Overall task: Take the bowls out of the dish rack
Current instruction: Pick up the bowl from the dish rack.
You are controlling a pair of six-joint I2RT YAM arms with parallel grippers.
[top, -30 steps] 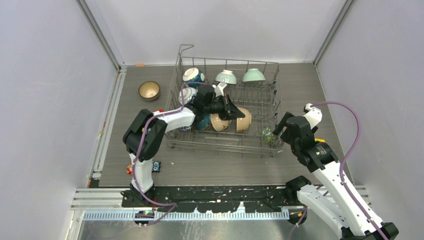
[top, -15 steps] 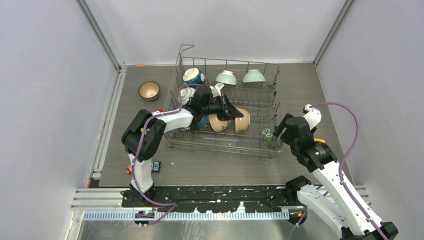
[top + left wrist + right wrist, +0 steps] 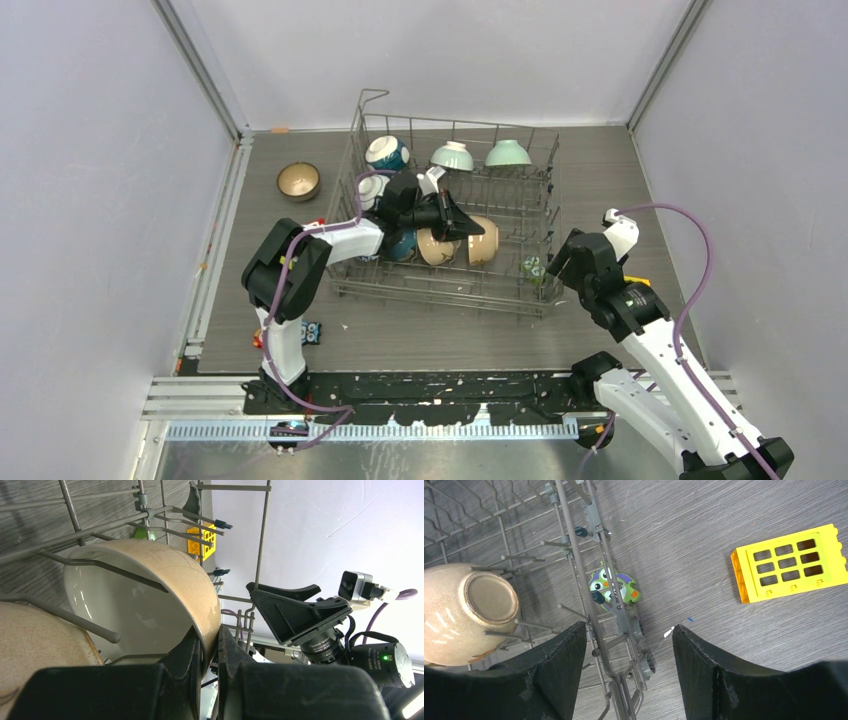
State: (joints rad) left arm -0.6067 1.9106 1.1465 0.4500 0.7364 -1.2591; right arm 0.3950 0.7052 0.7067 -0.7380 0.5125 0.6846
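Right jaws, nearest the arm bases, are held apart over the near right corner of the dish rack point(image 3: 450, 292), with its wire edge seen between the two fingers point(image 3: 556, 675); nothing is gripped. A green owl-faced toy point(image 3: 614, 590) lies at that wire edge, whether inside or outside cannot be told, and a yellow block point(image 3: 788, 562) is set apart on the surface point(image 3: 704, 525). Left jaws are clamped on the rim of a beige bowl point(image 3: 150, 580), which stands on edge between the tines of the rack's near row. A second beige bowl point(image 3: 437, 247) and a dark teal bowl point(image 3: 404, 246) are lodged to its left. In the far row are seen a blue-and-white bowl point(image 3: 385, 152) and two pale green bowls point(image 3: 452, 154). One brown bowl point(image 3: 298, 181) rests upright on the surface, left of the rack
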